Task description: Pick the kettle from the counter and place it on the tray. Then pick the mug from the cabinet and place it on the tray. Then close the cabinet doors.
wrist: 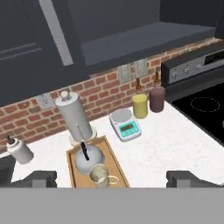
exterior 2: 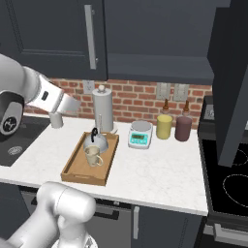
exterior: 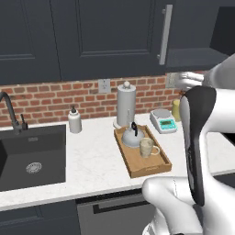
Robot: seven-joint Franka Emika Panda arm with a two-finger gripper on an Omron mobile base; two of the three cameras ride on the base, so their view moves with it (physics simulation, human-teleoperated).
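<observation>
Left base view: behind-left of the arm, looking forward and down, black sink at left. Right base view: behind-right, same tilt, black stovetop at right. Hand view: high and well back from the white marble-like counter (wrist: 170,140), angled down toward the red brick backsplash (wrist: 103,87). All three share the rectangular light-brown wooden tray (exterior: 154,167) (exterior 2: 72,172) (wrist: 114,162) and the tall steel paper-towel cylinder (exterior: 126,104) (exterior 2: 102,109) (wrist: 75,116).

Even, diffuse rendered light is seen throughout, with no single source made out. The white surface (exterior 2: 160,169) is evenly lit and free of glare; no clear shadows are cast beside the tray (exterior: 149,170). The cabinet (exterior 2: 155,34) is rendered dim, its panel detail faint. Edges look soft and pixelated, with no lens distortion noted.
</observation>
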